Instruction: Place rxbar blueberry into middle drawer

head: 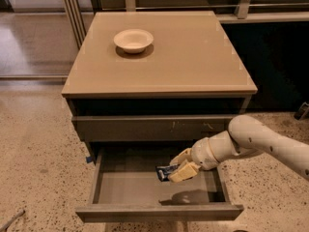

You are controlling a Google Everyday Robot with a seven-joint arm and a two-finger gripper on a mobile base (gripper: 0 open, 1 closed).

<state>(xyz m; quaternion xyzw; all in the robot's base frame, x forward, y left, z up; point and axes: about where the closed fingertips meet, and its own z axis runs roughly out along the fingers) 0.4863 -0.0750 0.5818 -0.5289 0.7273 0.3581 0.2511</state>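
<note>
The gripper (176, 167), fingers clamped on the rxbar blueberry (163, 173), hangs over the open middle drawer (126, 187), right of centre. A cream bowl (133, 40) sits slightly left of centre on the tan cabinet top (188, 57); speckled flooring (38, 144) surrounds.

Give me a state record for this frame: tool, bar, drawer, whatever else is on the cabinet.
tool: over the open drawer's right half, shut on the bar
rxbar blueberry: between the tool's fingers, sticking out left, apparently off the floor
middle drawer: pulled open, tool's shadow on its grey floor
scratched drawer front: closed, directly above
bowl: upright on cabinet top, rear left
placement: bar not yet released
</note>
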